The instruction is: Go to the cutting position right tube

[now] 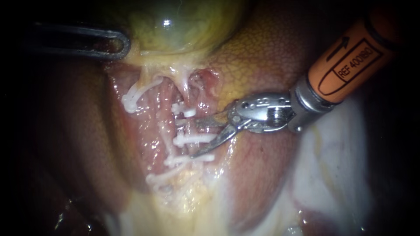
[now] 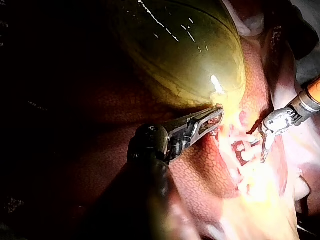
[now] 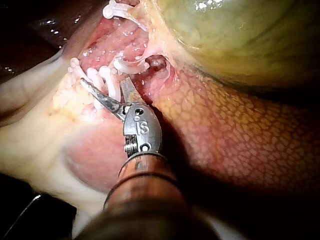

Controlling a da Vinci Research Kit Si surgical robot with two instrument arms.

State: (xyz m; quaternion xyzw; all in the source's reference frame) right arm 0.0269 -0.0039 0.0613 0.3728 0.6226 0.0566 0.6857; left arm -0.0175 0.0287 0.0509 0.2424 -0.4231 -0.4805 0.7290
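Note:
The green-yellow gallbladder (image 1: pixel 183 26) (image 2: pixel 185 55) (image 3: pixel 240 35) lies at the top of the endoscope view. Two pale tubes run down from it, each carrying white clips. The right tube (image 1: pixel 181 124) bears clips (image 1: pixel 183 110) (image 1: pixel 192 139) (image 1: pixel 188 159). My right instrument (image 1: pixel 195 139) (image 3: pixel 102 82) (image 2: pixel 257 147) comes in from the upper right with its blades open, and they straddle the right tube around the middle clip. My left instrument (image 1: pixel 109 43) (image 2: pixel 207 122) sits at the gallbladder's lower edge, jaws shut on its tissue.
The left tube (image 1: pixel 144 87) has a clip (image 1: pixel 130 101) and another lower down (image 1: pixel 157 179). Mottled liver (image 1: pixel 262 57) (image 2: pixel 200 170) (image 3: pixel 225 140) surrounds the bed. Pale fatty tissue (image 1: pixel 332 166) lies under my right instrument's shaft.

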